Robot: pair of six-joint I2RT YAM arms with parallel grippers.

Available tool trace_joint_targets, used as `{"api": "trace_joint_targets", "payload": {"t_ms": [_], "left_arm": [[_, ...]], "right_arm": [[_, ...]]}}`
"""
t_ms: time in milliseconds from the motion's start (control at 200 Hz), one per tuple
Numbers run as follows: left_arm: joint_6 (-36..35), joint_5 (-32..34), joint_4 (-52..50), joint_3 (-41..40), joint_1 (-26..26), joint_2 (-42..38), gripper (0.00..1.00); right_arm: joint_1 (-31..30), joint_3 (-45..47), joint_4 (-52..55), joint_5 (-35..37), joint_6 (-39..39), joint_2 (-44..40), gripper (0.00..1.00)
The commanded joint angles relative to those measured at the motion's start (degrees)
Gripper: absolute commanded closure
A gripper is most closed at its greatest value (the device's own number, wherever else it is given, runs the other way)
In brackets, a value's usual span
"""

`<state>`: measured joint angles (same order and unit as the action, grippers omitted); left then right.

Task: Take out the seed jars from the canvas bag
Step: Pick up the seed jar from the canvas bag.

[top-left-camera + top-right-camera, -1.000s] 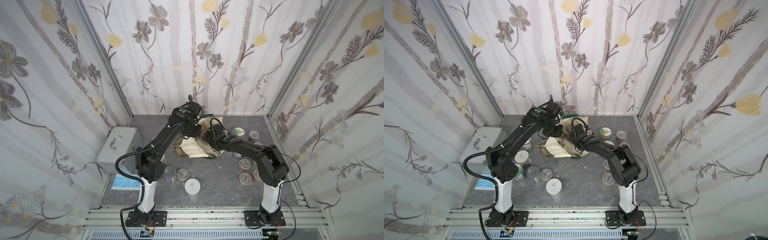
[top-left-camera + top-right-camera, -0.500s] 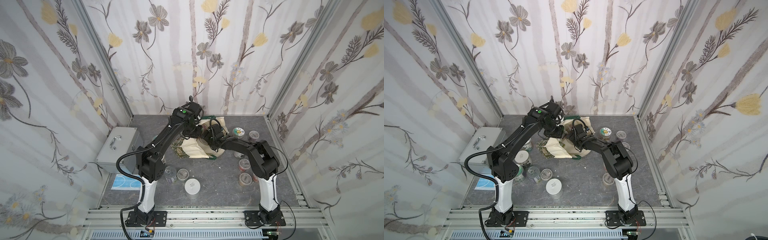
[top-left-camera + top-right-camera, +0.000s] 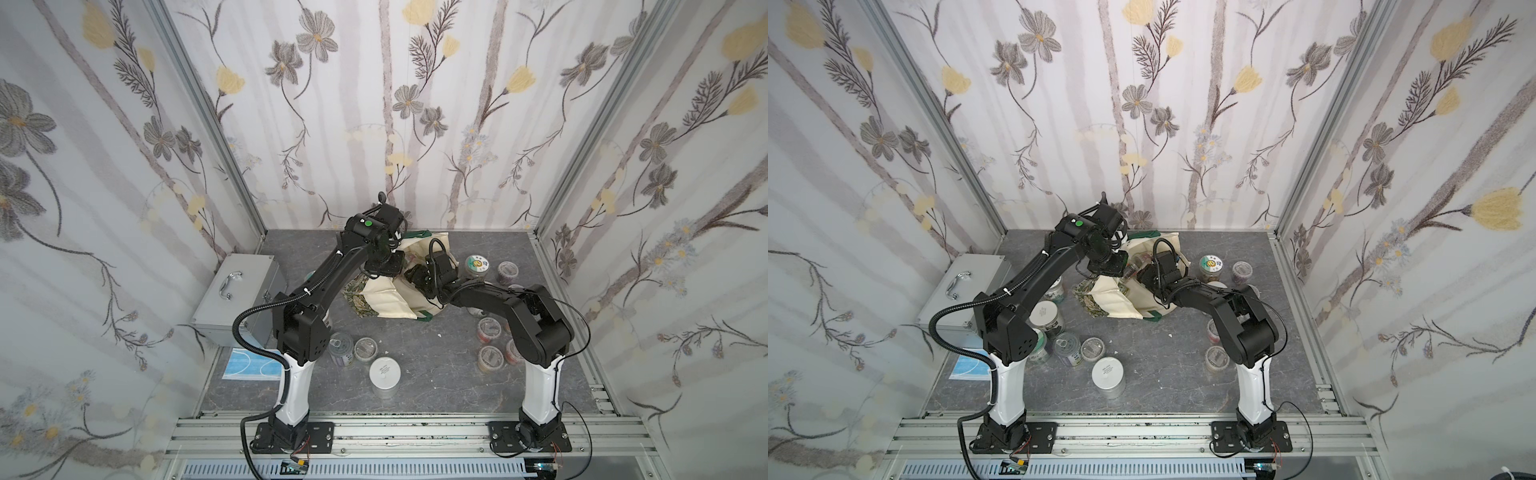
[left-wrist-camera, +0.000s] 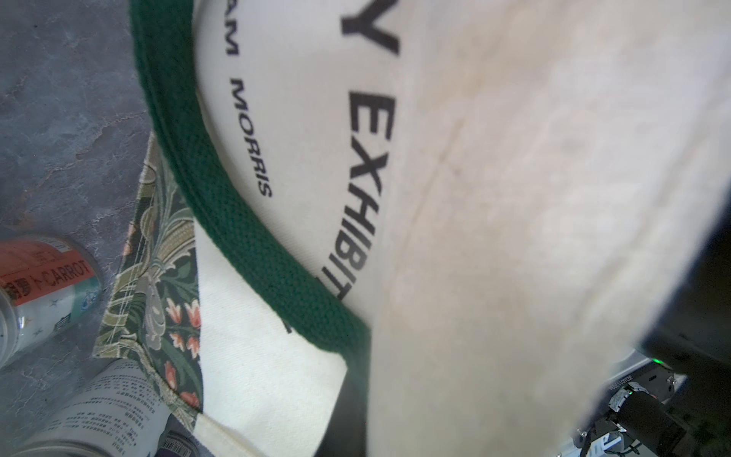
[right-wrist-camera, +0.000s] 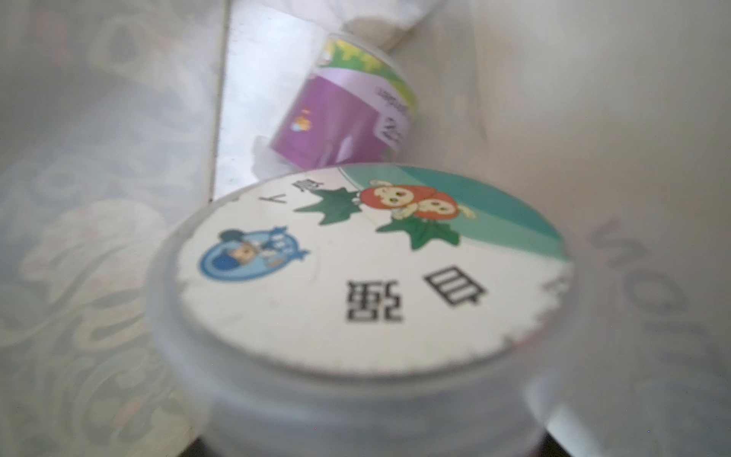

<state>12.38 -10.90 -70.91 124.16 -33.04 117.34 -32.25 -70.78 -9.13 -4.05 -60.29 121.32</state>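
The left gripper (image 3: 385, 266) is clamped on the rim of the cream, green-handled canvas bag (image 3: 386, 301), at its eleven o'clock. At three o'clock the right gripper (image 3: 417, 277) sits inside the mouth; I cannot tell how its jaws stand. It is close to a clear, cartoon-lidded seed jar (image 5: 368, 277), with a purple-labelled jar (image 5: 348, 118) beyond.

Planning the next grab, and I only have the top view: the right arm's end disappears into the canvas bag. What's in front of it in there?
Observer: Right wrist view: a seed jar with a pictured white-and-green lid fills the frame, very close. Whether it's gripped, I can't tell.
Operator: Any more jars in there?
Observer: A purple-labelled jar, beyond the first, with the canvas bag cloth around both.
Operator: And by the left arm?
Observer: Left wrist view: a jar labelled CARROT lies on the table beside the bag's floral base.
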Motion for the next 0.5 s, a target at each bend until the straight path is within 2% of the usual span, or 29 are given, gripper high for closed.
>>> {"api": "trace_joint_targets", "payload": {"t_ms": [0,265,395,495], "left_arm": [[0.3,0.5,-0.6,0.6,0.1,-0.2,0.99],[0.8,0.0,-0.2,1.5,1.4,0.4,0.99],[0.5,-1.5,-0.9,3.4,2.6,1.4,0.99],[0.3,-3.3,-1.4,4.8,4.0,2.3,0.99]], "right_arm": [[0.1,3.0,-10.3,-2.1,3.6,-3.4,0.38],[-1.2,16.2,-23.9,-3.8,8.7,-13.9,0.37],[-3.2,21.8,-26.6,-1.9,15.8,-20.8,0.36],[-6.2,26.0,-27.7,2.1,22.5,-26.1,0.35]]}}
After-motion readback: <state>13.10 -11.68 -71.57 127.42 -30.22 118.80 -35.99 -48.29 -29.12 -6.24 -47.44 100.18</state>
